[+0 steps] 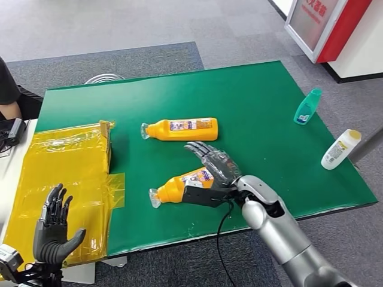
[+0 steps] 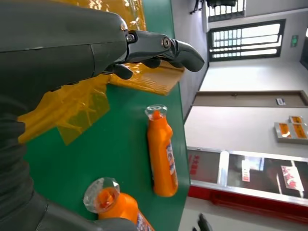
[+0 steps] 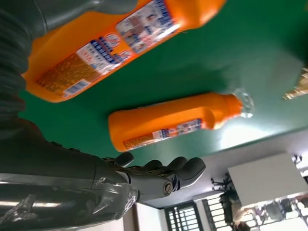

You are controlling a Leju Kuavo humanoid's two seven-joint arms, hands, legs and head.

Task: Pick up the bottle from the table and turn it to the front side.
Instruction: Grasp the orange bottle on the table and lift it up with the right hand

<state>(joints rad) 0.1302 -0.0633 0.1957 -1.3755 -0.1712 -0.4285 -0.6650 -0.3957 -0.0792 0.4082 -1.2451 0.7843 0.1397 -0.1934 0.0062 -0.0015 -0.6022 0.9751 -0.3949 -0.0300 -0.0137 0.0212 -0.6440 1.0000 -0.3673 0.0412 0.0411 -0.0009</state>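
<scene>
Two orange bottles with clear caps lie on their sides on the green table [image 1: 271, 119]. The nearer bottle [image 1: 181, 186] [image 3: 109, 43] [image 2: 116, 207] points its cap left. My right hand [image 1: 216, 170] [image 3: 109, 183] is at its base end with the fingers spread out above it and the thumb along its near side; no grip shows. The farther bottle [image 1: 183, 128] [image 3: 171, 120] [image 2: 161, 154] lies just beyond the fingertips. My left hand [image 1: 54, 227] [image 2: 109, 43] is raised open over the yellow sheet, holding nothing.
A yellow plastic-wrapped box and sheet [image 1: 67, 149] cover the table's left side. A teal bottle [image 1: 307, 106] and a white bottle with a yellow cap [image 1: 339, 148] stand near the right edge. A person's arm [image 1: 9, 89] is at the far left. A red-and-white stand [image 1: 334, 30] is behind.
</scene>
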